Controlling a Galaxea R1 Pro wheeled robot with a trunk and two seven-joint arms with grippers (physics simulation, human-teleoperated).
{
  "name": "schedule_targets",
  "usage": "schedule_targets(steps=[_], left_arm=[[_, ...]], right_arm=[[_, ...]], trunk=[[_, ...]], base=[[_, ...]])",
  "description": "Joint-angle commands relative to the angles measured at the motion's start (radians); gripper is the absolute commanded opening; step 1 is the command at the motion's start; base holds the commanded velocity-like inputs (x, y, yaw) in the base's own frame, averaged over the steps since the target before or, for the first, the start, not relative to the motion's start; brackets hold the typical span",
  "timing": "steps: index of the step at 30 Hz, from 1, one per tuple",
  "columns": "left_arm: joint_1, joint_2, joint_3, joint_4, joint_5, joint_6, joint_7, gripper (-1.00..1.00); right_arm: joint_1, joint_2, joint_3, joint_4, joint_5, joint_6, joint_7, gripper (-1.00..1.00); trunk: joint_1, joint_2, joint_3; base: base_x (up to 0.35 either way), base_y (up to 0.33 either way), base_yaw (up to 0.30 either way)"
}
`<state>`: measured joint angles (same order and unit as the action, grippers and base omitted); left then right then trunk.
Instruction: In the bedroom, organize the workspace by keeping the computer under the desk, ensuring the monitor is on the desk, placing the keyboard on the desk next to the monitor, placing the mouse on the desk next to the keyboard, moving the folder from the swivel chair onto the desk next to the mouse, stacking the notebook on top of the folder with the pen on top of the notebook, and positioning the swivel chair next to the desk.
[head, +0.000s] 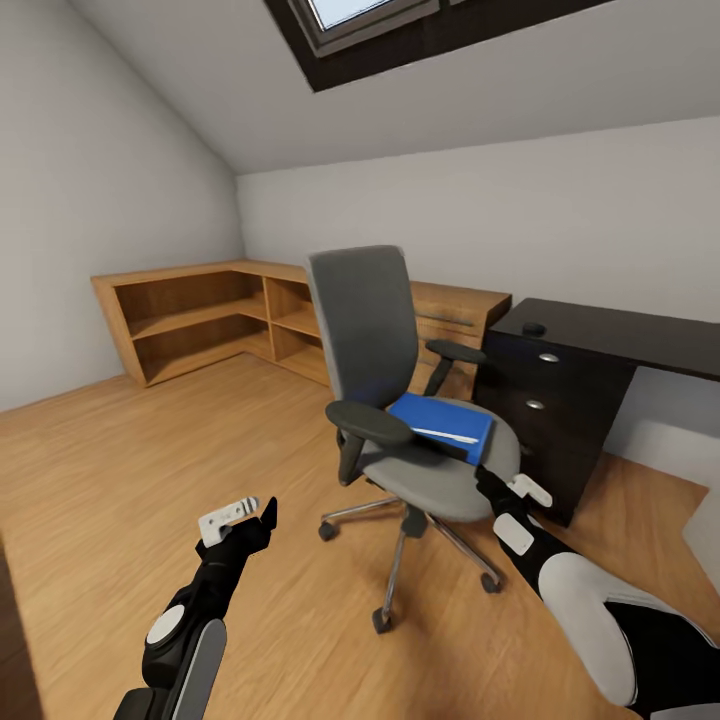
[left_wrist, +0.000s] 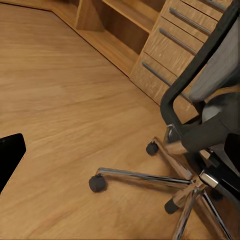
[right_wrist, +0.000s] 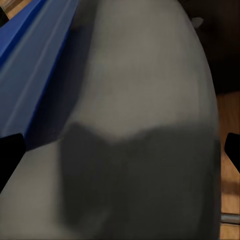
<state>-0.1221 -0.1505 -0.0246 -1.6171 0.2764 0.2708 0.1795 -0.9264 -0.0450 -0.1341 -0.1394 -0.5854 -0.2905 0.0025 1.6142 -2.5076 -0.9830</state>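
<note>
One wooden shelf unit (head: 210, 315) runs along the far walls and turns the corner, with open compartments on its left and a drawer section (head: 455, 320) at its right end. One dark counter (head: 610, 335) stands at the right, with a drawer block under it showing two round knobs; one small dark object (head: 534, 329), too small to identify, sits on its top near the left edge. One swivel chair (head: 400, 400) with a grey seat and back, two black armrests and a chrome wheeled base stands on the wood floor (head: 120, 470) in front of the counter, apart from it. One blue folder (head: 442, 422) lies flat on the chair seat, with a thin white strip along its near edge.

Two arms reach forward. The left gripper (head: 255, 510) hangs over bare floor, left of the chair base, touching nothing; its fingers are spread apart and hold nothing. The right gripper (head: 487, 482) is at the front right edge of the seat, just beside the folder. In the right wrist view its two finger tips sit wide apart at either side with the grey seat (right_wrist: 145, 115) between them and the folder (right_wrist: 35, 65) off to one side, so the fingers are released.
</note>
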Motion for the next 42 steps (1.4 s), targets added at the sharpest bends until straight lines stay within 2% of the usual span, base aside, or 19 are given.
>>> schedule_targets(steps=[1, 9, 19, 35, 42], left_arm=[[-0.001, 0.000, -0.001, -0.001, 0.011, 0.004, 0.007, 1.00], [-0.001, 0.000, -0.003, -0.001, 0.011, 0.005, 0.008, 1.00], [-0.001, 0.000, -0.003, -0.001, 0.011, 0.005, 0.007, 1.00], [-0.001, 0.000, -0.003, -0.001, 0.011, 0.004, 0.008, 1.00], [-0.001, 0.000, -0.004, -0.001, 0.011, 0.004, 0.008, 1.00]], right_arm=[[0.000, 0.000, 0.002, 0.009, -0.005, -0.003, 0.001, 1.00], [0.000, 0.001, 0.002, 0.008, -0.005, -0.003, 0.001, 1.00], [0.000, 0.000, 0.002, 0.008, -0.005, -0.003, 0.002, 1.00], [0.000, 0.000, 0.002, 0.008, -0.005, -0.004, 0.002, 1.00], [0.000, -0.002, 0.001, 0.008, -0.006, -0.002, 0.003, 1.00]], trunk=[[0.001, 0.000, -0.001], [0.001, 0.000, -0.001], [0.001, 0.000, -0.001], [0.001, 0.000, 0.005], [0.001, 0.000, 0.005]], base=[[0.263, 0.000, 0.033], [0.155, -0.040, 0.103], [0.008, -0.005, 0.030], [0.000, 0.000, 0.250], [0.095, 0.000, 0.039]])
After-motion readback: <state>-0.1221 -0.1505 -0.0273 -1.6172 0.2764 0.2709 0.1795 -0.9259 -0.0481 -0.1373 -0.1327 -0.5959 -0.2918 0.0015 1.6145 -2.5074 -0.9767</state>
